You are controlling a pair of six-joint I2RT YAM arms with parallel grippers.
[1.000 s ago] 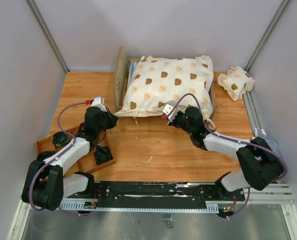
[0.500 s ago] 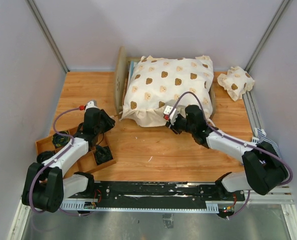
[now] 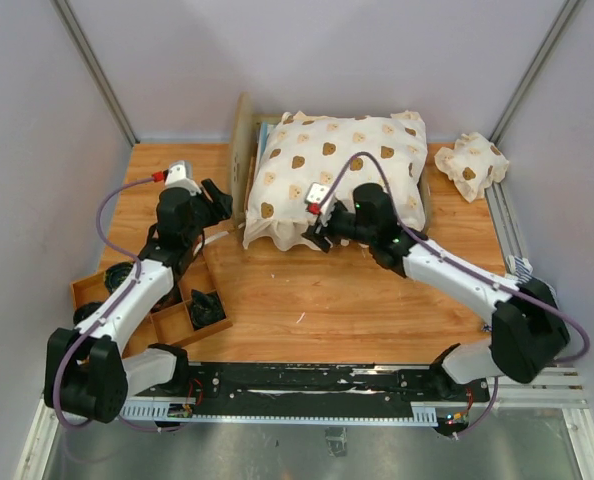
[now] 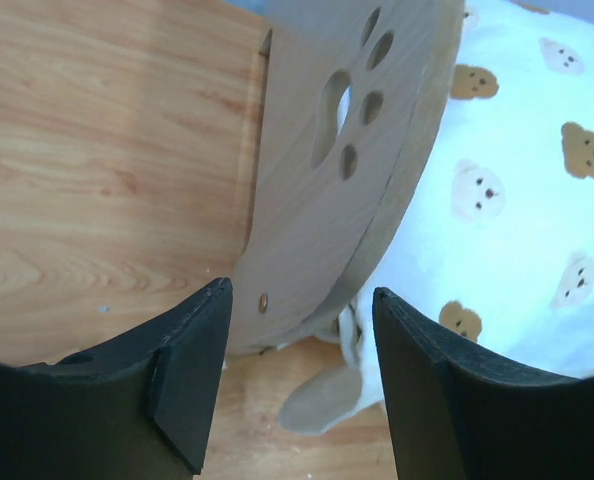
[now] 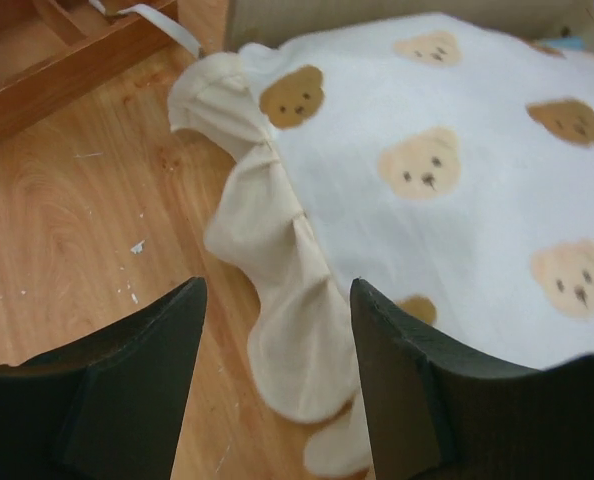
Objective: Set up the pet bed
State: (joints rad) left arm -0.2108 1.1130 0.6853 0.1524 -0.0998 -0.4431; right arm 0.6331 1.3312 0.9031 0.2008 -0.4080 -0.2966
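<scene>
the cover's [image 3: 342, 165] near-left corner, pulled out toward the left fingers [image 4: 192, 360] a second ago, now lies bunched by the frame. those fingers have risen to the headboard [image 4: 347, 180] and are spread wide, holding nothing. the right fingers [image 5: 137, 380] have let go of the near ruffle and risen clear above it, also wide apart and empty. the pet bed [image 3: 243, 150] sits far-middle on the wood surface [image 3: 307, 300] under the cover (draping looks nearly done, the pillow [image 3: 471, 165] still lies apart at far right). a tray [image 3: 172, 320] lies near left, and pale walls [image 3: 37, 150] enclose everything.
</scene>
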